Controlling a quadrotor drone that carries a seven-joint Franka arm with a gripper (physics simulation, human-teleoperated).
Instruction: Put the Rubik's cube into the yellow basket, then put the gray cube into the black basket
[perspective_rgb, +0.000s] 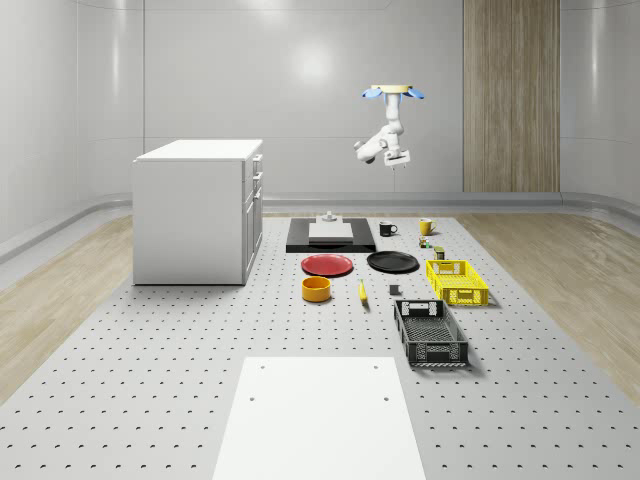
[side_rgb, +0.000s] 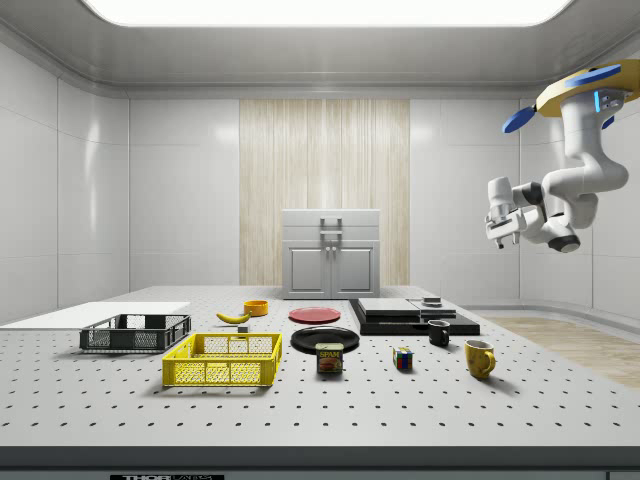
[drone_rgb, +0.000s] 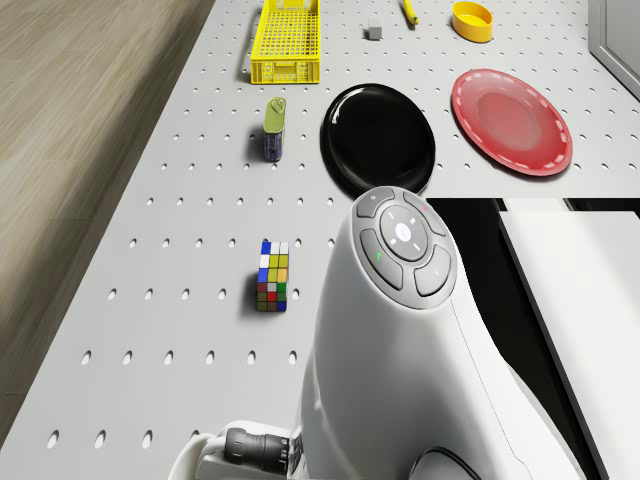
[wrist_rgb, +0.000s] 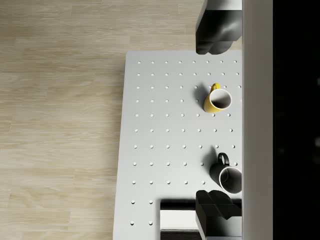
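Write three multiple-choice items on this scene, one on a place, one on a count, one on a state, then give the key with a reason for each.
1. Where is the Rubik's cube?
A. in the yellow basket
B. on the table
C. in the gripper

2. How many mugs stand on the table?
A. one
B. two
C. four

3. What is the state of the gripper?
A. open and empty
B. shut on the cube
C. resting on the table

Key: 1 B, the cube sits on the perforated tabletop, apart from the basket. 2 B, the wrist view shows a yellow mug and a black mug. 3 A, its fingers are spread with nothing between them, and the arm hangs high over the table's far end.
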